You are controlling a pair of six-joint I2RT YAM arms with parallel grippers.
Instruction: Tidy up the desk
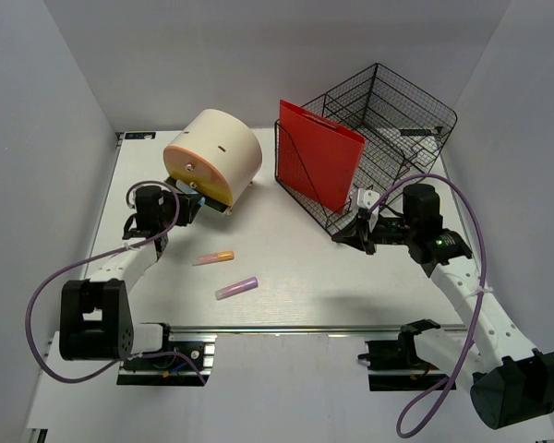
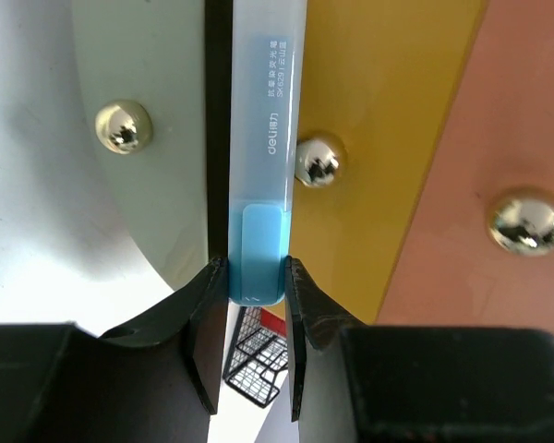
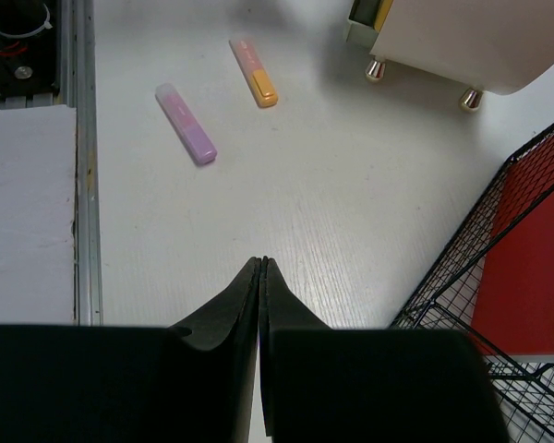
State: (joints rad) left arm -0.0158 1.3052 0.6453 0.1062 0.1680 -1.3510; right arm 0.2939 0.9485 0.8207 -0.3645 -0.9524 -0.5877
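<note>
The surface (image 1: 295,263) was a wide white tabletop with a metal rail (image 1: 305,328) along its near edge, spreading out on all sides of the round holder (image 1: 212,152). That cream holder stood upright on its small metal feet, its drawer front turned toward the left arm. Seen close up, the front showed pale grey, yellow and salmon drawers with shiny metal knobs (image 2: 123,126).

The left fingers (image 2: 257,269) stood partly open and were clamped on the solid blue end of a blue highlighter (image 2: 268,138), one finger on each side of it. The pen's clear half reached over the holder's open bottom drawer, but whether it touched the holder could not be told.

In front of the holder, toward the rail, an orange highlighter (image 1: 213,258) lay flat on the surface. A purple highlighter (image 1: 237,288) lay a little farther from the holder, nearer the rail. The two were near each other but apart.

To the right of the holder stood a black wire rack (image 1: 388,129). A red folder (image 1: 319,152) stood upright in the rack's section closest to the holder.

The right fingers (image 3: 261,269) were pressed shut with nothing between them. They sat over bare surface well to the right of the holder, just beside the rack's near corner, with their tips pointing back toward the holder and the two loose pens.
</note>
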